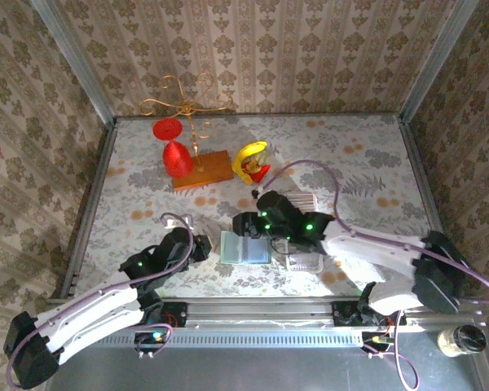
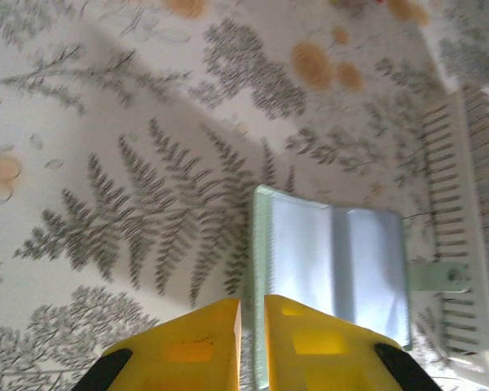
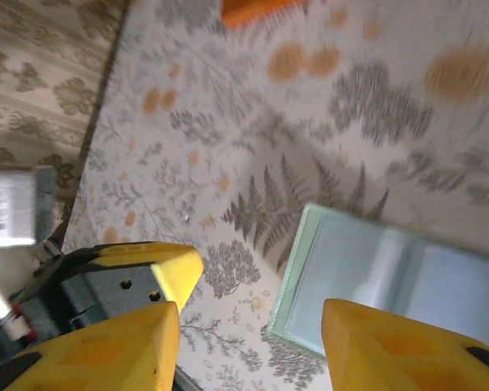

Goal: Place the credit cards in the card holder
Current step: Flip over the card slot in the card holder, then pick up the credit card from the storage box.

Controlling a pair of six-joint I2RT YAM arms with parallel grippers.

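Tabletop [image 1: 130, 187] with a fern-print cloth.

Credit cards [image 2: 481, 204]: none made out. There is one long, pale, ribbed basket at the right side of the left wrist frame. Its long axis runs up-down there. In the top view it also runs up-down, just right of centre, with its middle under the right arm [image 1: 367, 244].

Card holder [image 1: 244, 247]: open and flat at the centre of the top view, bluish inside facing up, just left of the basket. A small green tab on its right edge reaches the basket. Can't tell whether it touches or overlaps.

Right end effector [image 3: 244, 350]: fingers wide apart with nothing between them, above the card holder's upper-left part.

Left end effector [image 2: 253, 342]: fingers all but closed, thin slit, nothing gripped. It sits at the card holder's left edge, which lines up with the slit. Can't tell whether it presses on that edge or is just above it.

Key relation: in the top view the basket lies right of the right end effector, beneath that arm's own wrist. The right arm is nearer; the left has the card holder in the way. Judgement: the right end effector would have to come back over the basket.

Hard to see:
- The basket's far side is cut off by the frame edge.
- The credit cards can't be made out.
- The right wrist view is blurred.
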